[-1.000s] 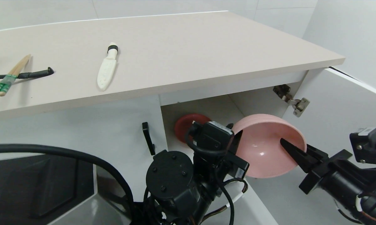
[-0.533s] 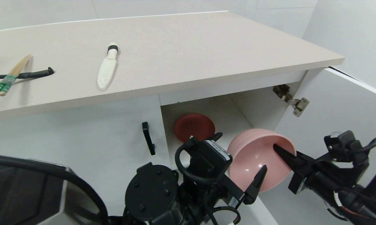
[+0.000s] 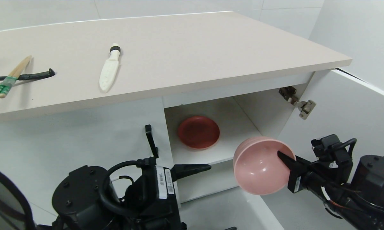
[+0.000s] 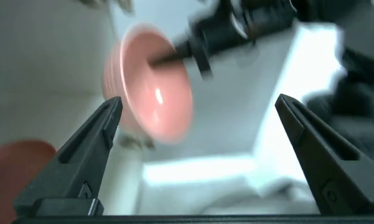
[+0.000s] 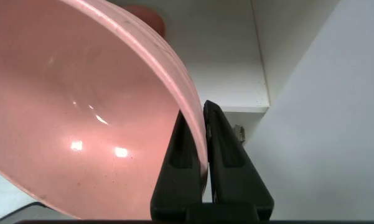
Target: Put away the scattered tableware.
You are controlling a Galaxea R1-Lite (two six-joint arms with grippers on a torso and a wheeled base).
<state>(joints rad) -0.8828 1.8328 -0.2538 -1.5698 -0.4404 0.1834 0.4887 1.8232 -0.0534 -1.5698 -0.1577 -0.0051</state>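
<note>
the right gripper (image 3: 280, 154) has its jaws clamped on the rim of the pink bowl (image 3: 257, 167), tilted just outside the open cabinet (image 3: 265, 108); a red plate (image 3: 199, 131) sits on its shelf (image 3: 238, 126). the left gripper (image 4: 199, 102) has its jaws wide apart.

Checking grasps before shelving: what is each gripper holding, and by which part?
The right gripper pinches the pink bowl by its rim, one finger inside, one outside. The left gripper is open and holds nothing.
</note>
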